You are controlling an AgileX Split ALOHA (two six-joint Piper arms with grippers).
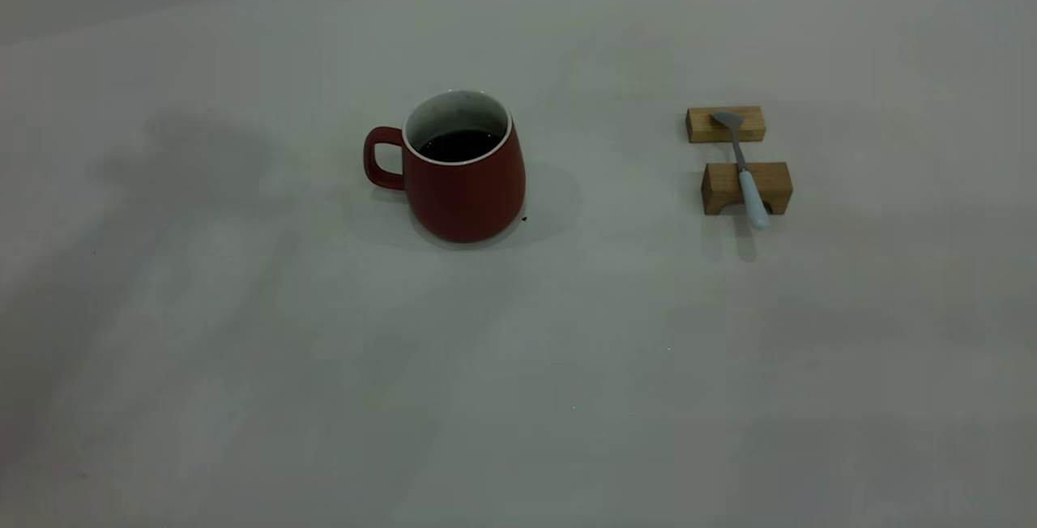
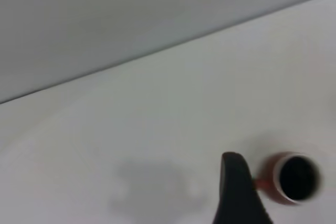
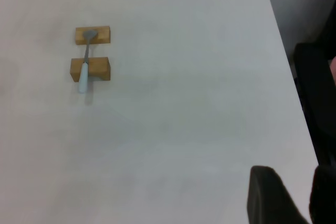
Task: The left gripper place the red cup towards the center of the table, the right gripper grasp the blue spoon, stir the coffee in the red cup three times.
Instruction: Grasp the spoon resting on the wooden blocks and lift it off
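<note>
Exterior view: the red cup (image 1: 464,168) stands upright left of centre on the off-white table (image 1: 243,366), its loop handle turned to frame left and the dark coffee (image 1: 460,144) lying flat below the white rim; at right of centre the blue spoon (image 1: 743,168) bridges two small wooden blocks (image 1: 737,159), its grey bowl resting on the farther block and its pale blue handle overhanging the nearer one, an arrangement that probably lifts the shaft off the surface so that fingers can close under it. Neither arm enters this view. Left wrist view: one black tapered finger of the left gripper (image 2: 239,195) rises from the lower edge, right of centre, with the cup (image 2: 291,178) just beyond it at lower right, seen from above with its dark opening showing; the finger appears apart from the cup, and since only this one finger shows, whether the jaws stand apart or together cannot be told. Right wrist view: the spoon (image 3: 84,66) on its blocks (image 3: 92,52) lies at upper left, well apart from the right gripper (image 3: 286,198), of which only dark finger parts show at the lower right corner; a gap seems to separate them, yet their spread cannot be judged reliably. No brand, label or legible writing appears on the cup, spoon, blocks or table in any view.
</note>
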